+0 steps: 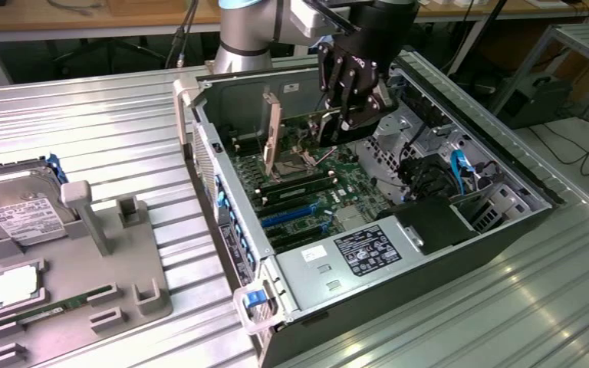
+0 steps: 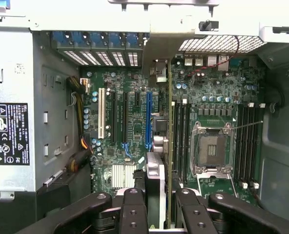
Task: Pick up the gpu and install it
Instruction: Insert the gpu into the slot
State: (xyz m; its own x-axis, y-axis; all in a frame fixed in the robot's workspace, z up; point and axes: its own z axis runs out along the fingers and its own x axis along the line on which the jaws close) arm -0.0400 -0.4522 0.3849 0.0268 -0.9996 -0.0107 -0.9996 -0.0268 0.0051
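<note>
Exterior view: a black multi-fingered robot gripper (image 1: 350,115) hangs over an open dark metal computer tower case (image 1: 499,172) that lies on its side on a ribbed silver metal table (image 1: 100,130); its fingers are drawn in narrow and clamped on the gpu (image 1: 330,134), a thin flat dark expansion card with a silvery metal end bracket; the card hangs edge-down just below the fingertips, inside the case and, by my judgement, not yet seated.

Wrist view: the gripper (image 2: 161,201) pinches the gpu (image 2: 154,180) between dark jointed fingers (image 2: 134,207), so the card shows edge-on, a thin line running away from the hand across the green motherboard (image 2: 217,90); holding it upright this way looks meant to keep its lower edge aimed at a slot; a long blue expansion slot (image 2: 148,122) lies just beside that line, and a square silver processor socket (image 2: 210,148) sits near on the card's other side.

Well away from the hand, toward the exterior view's left, a grey moulded parts holder (image 1: 120,253) carries a boxy silver hard drive (image 1: 13,215) and a narrow green memory stick (image 1: 49,310), probably staged there within reach.

The card's connector edge is hidden by its own body and the fingers; I cannot tell whether it touches the board or which slot it is over; a thin tan upright piece (image 1: 271,126) beside the hand is hard to identify; the arm is cut off above.
</note>
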